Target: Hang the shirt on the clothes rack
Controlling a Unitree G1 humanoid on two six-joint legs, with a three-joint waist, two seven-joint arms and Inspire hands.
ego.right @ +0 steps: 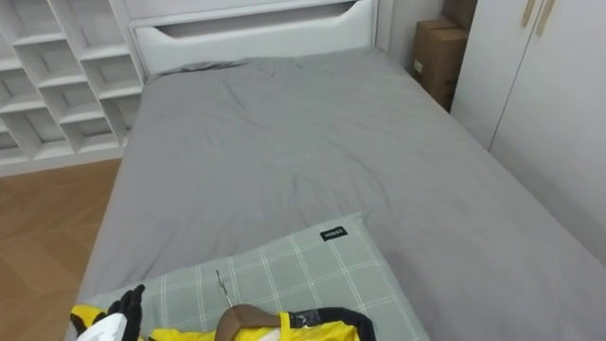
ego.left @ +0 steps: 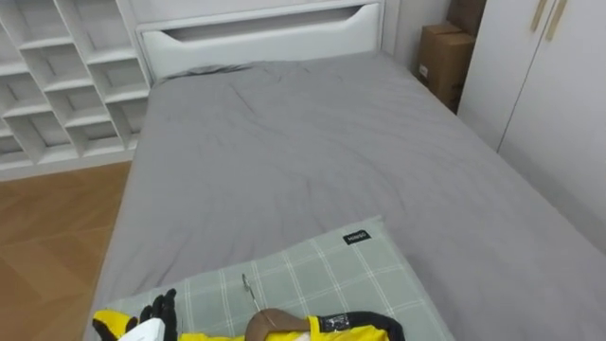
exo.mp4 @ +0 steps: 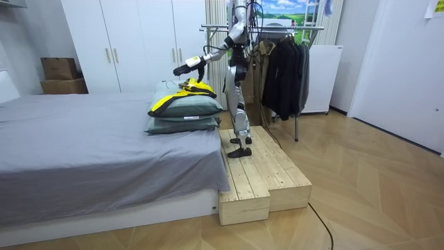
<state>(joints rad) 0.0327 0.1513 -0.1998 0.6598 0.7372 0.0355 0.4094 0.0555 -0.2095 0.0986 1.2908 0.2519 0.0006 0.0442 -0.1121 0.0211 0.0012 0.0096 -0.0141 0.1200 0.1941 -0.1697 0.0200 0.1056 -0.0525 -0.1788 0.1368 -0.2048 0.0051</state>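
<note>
Your grey bed [ego.left: 312, 170] is the staging place, and the checked pillow [ego.left: 322, 275] at its foot lifts the work within reach. On the pillow lies the yellow-and-black garment [ego.left: 350, 332], threaded on a wooden hanger [ego.left: 275, 322] whose hook lies free for grabbing. Your left hand [ego.left: 159, 311] hovers just beside the garment, fingers loosely spread, grasping nothing.
</note>
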